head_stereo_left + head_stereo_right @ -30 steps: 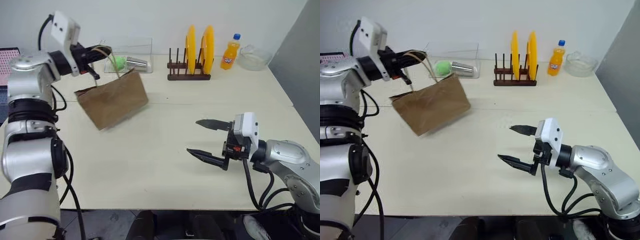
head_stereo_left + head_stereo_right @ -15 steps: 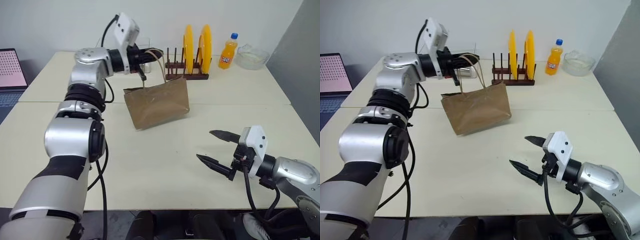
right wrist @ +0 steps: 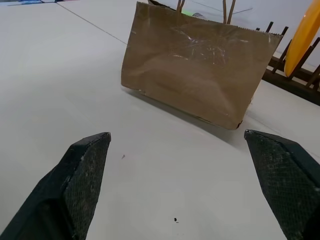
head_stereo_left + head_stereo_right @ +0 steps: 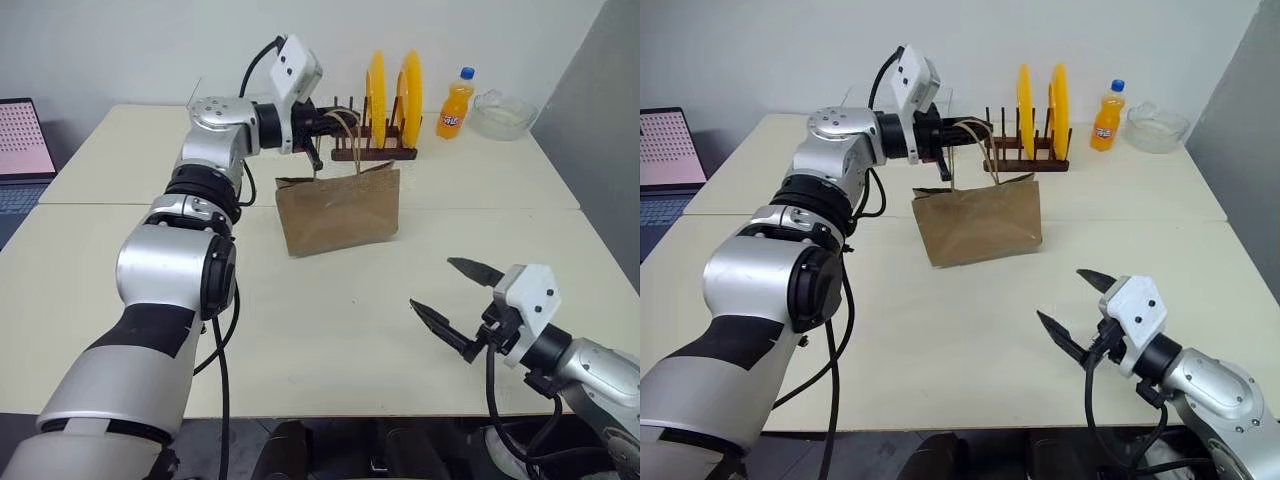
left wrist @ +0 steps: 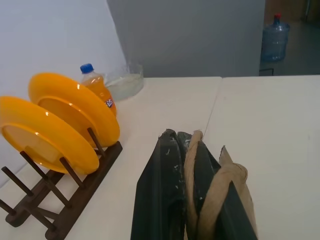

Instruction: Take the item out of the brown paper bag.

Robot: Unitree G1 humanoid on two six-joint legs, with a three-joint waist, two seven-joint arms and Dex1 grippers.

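Left gripper (image 4: 962, 128): fingers (image 5: 160, 200) pressed together on the tan cord handles (image 5: 220, 185) of the brown paper bag (image 4: 980, 217), which hangs from them with its base at or just above the table (image 4: 940, 330); contact there cannot be told. Right gripper (image 4: 1072, 308): fingers (image 3: 82, 175) spread wide, holding and touching nothing, pointing toward the bag from the near side, well apart from it. The item is hidden, presumably inside the bag. Judged handling: the creased kraft paper is light and soft and will buckle or tear if squeezed, so the cords are the sound hold; a small bottle inside would be rigid, smooth and rather slippery, best taken across the body below the cap. Behind the bag: dish rack (image 4: 1025, 160) with yellow plates (image 4: 1024, 102), orange soda bottle (image 4: 1104, 115) and glass bowl (image 4: 1157, 127).
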